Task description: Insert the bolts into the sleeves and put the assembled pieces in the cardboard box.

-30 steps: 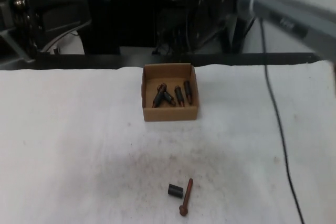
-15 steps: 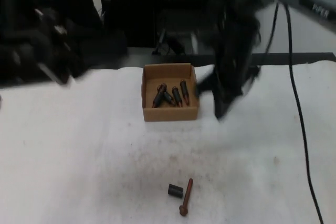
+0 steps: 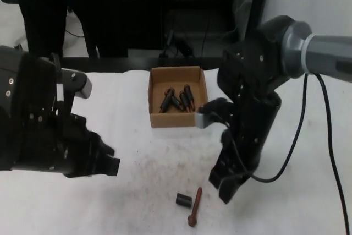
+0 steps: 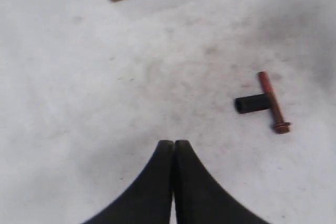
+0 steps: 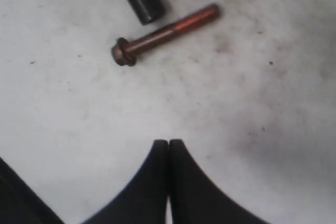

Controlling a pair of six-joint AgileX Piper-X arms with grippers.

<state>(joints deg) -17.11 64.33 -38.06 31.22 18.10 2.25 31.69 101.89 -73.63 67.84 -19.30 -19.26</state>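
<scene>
While the left claw [image 4: 170,146] and the right claw [image 5: 168,146] are both pressed together, a bolt [image 3: 194,206] is seen lying on the counter [image 3: 82,207] just beside a sleeve [image 3: 183,200], well apart from the cardboard box [image 3: 177,119].

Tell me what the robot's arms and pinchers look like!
The left arm and right arm are mostly black. The right one has a grey section and a thin black cable looping off it. The left gripper and right gripper each have two smooth black fingers that curve toward narrow tips.
</scene>
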